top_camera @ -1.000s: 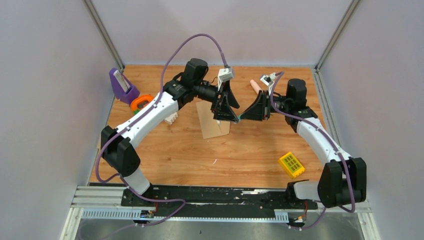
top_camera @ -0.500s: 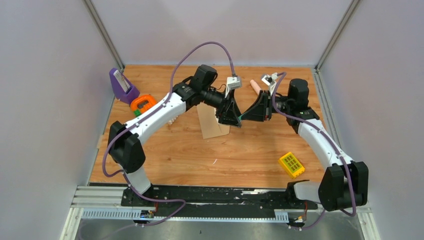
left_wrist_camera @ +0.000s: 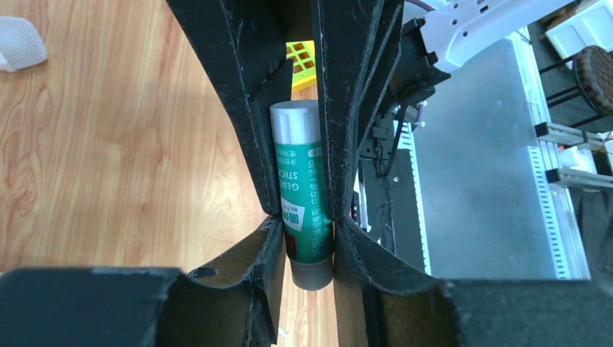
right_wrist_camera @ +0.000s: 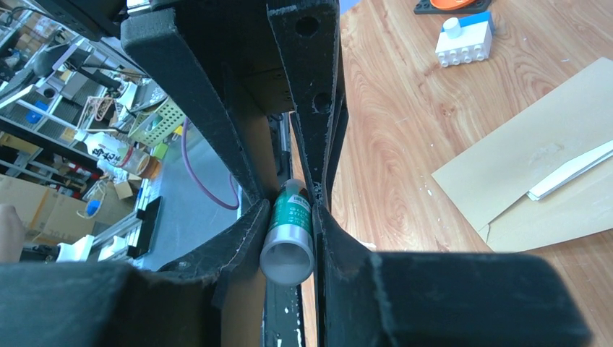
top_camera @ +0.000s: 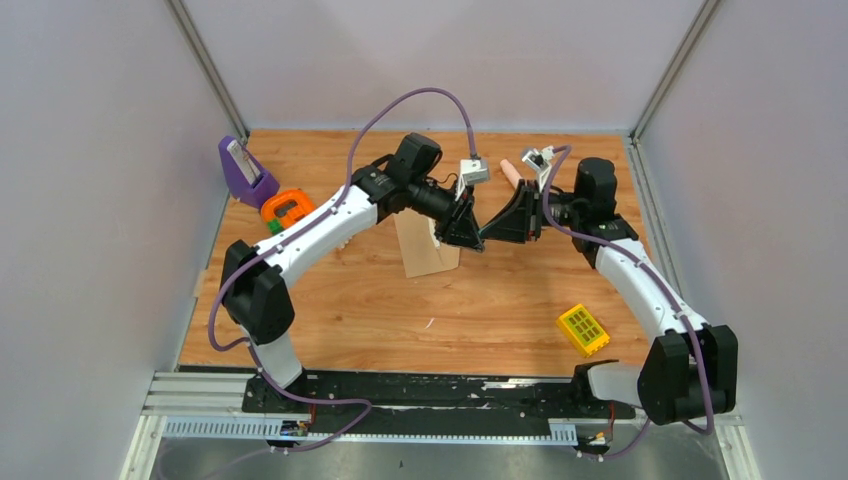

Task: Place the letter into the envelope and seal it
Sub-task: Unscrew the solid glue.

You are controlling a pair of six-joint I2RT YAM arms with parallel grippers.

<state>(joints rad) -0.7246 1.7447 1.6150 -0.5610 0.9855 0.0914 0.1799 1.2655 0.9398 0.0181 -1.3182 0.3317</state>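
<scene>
We're over the middle of the desk point(top_camera: 330, 320), and the two arms meet nose to nose. The left gripper point(left_wrist_camera: 309, 225) has its jaws pinching the dark end of a green glue stick point(left_wrist_camera: 302, 177). The right gripper point(right_wrist_camera: 289, 211) has its jaws pinching the silver end of that same stick. So we've got one stick held between both of them, up above the wood. Just beside and below the grippers, the envelope point(top_camera: 424, 255) lies flat on the desk, tan and plain. The letter point(right_wrist_camera: 572, 170) shows as a pale edge sticking out of it. A white brick point(right_wrist_camera: 463, 37) sits on the wood past the envelope. A yellow block point(top_camera: 583, 330) lies well apart, near the right arm.
</scene>
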